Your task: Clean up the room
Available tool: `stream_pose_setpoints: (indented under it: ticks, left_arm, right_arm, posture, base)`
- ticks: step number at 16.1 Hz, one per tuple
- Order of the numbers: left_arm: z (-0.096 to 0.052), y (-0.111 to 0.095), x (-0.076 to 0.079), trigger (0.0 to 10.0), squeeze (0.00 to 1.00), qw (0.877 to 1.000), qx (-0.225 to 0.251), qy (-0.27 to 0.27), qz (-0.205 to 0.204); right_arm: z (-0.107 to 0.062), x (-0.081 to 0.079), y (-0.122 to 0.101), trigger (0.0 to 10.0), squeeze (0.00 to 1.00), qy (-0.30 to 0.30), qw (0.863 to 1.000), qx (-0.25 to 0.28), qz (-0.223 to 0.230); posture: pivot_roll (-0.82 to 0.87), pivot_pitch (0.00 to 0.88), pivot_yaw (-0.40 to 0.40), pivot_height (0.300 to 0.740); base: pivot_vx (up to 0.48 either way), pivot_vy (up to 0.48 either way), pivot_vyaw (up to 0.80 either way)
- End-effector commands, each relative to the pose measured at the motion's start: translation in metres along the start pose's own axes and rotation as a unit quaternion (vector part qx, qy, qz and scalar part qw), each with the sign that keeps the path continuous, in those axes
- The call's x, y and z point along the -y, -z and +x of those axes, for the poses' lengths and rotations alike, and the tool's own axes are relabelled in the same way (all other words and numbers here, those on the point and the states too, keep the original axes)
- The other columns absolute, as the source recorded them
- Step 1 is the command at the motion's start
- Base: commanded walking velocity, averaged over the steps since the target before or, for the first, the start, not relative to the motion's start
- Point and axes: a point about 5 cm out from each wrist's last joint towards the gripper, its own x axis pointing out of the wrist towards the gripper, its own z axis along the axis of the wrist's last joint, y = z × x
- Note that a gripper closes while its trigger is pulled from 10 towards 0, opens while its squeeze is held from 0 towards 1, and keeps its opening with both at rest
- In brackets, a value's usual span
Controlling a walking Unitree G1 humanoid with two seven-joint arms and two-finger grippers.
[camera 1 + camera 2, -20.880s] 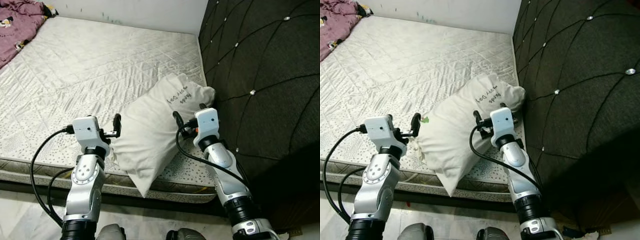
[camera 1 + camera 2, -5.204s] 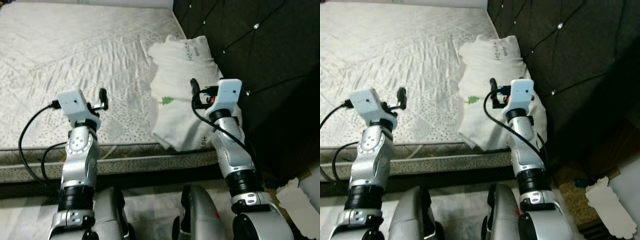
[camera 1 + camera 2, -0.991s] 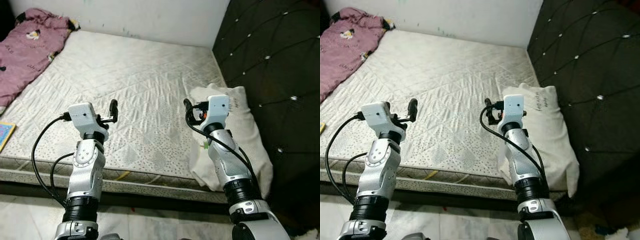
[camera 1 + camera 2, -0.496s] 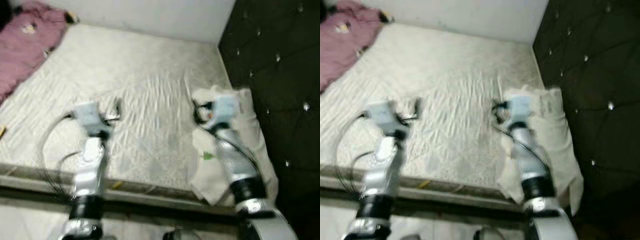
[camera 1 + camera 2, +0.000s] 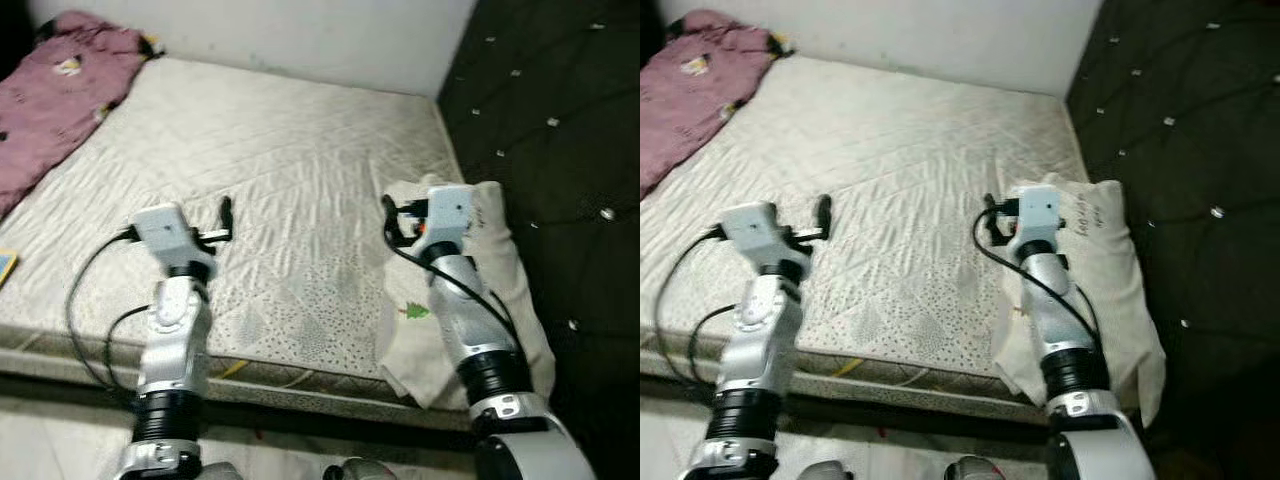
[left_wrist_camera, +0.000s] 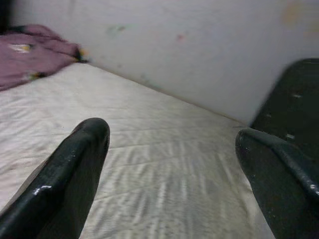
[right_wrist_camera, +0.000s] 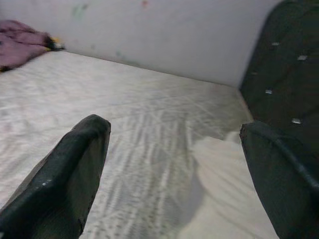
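Two grippers hover over a bare quilted mattress (image 5: 290, 170), both spread wide and empty: the left gripper (image 5: 226, 215) above its stitched, speckled front part, the right gripper (image 5: 392, 220) just beside a soft white pillow (image 5: 500, 290). That pillow lies crumpled along the dark tufted headboard (image 5: 560, 130), drooping over the bed's edge. A rumpled pink blanket (image 5: 50, 90) sits at the far left corner.

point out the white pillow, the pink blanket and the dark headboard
white pillow (image 5: 1102, 262), right eye view, on its upper half by the printed writing
pink blanket (image 5: 55, 90), left eye view, on its middle folds
dark headboard (image 5: 1180, 120), right eye view, on a tufted panel
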Motion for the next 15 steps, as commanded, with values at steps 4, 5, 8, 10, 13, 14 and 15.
stream_pose_setpoints:
  ticks: [4, 5, 8, 10, 13, 14, 15]
  left_arm:
    - [0.0012, -0.0017, -0.0038, 10.0, 0.00, 1.000, -0.001, -0.004, 0.007]
    - [0.0012, -0.0018, -0.0036, 10.0, 0.00, 1.000, 0.000, -0.004, 0.008]
    - [0.0027, -0.0026, -0.0020, 10.0, 0.00, 1.000, 0.001, -0.002, 0.008]
    - [0.0036, -0.0028, -0.0014, 10.0, 0.00, 1.000, 0.001, -0.002, 0.008]
    - [0.0036, -0.0026, -0.0019, 10.0, 0.00, 1.000, 0.001, -0.006, 0.007]
    - [0.0039, -0.0029, -0.0018, 10.0, 0.00, 1.000, 0.001, -0.006, 0.006]
    - [0.0043, -0.0034, -0.0016, 10.0, 0.00, 1.000, 0.004, -0.006, 0.005]
  right_arm:
    - [0.0020, -0.0062, 0.0005, 10.0, 0.00, -0.013, 1.000, -0.005, -0.001]
    - [0.0022, -0.0063, 0.0010, 10.0, 0.00, -0.014, 1.000, -0.006, -0.001]
    - [0.0033, -0.0072, 0.0024, 10.0, 0.00, -0.020, 1.000, -0.013, -0.002]
    - [0.0033, -0.0075, 0.0031, 10.0, 0.00, -0.022, 1.000, -0.015, -0.001]
    - [0.0038, -0.0074, 0.0032, 10.0, 0.00, -0.023, 1.000, -0.017, -0.001]
    - [0.0042, -0.0073, 0.0030, 10.0, 0.00, -0.023, 1.000, -0.017, -0.001]
    - [0.0045, -0.0074, 0.0028, 10.0, 0.00, -0.024, 1.000, -0.017, -0.001]
  posture:
    - [0.05, 0.000, -0.089, 0.740]
    - [0.05, 0.000, -0.089, 0.740]
    - [0.04, 0.000, -0.089, 0.740]
    - [0.04, 0.000, -0.090, 0.740]
    - [0.04, 0.000, -0.090, 0.740]
    - [0.04, 0.000, -0.092, 0.740]
    - [0.04, 0.000, -0.092, 0.740]
  base:
    - [0.000, 0.480, -0.13]
    - [0.000, 0.480, 0.00]
    - [0.000, 0.480, 0.00]
    - [0.000, 0.480, 0.00]
    - [0.000, 0.480, 0.00]
    - [0.000, 0.480, 0.00]
    - [0.000, 0.480, 0.00]
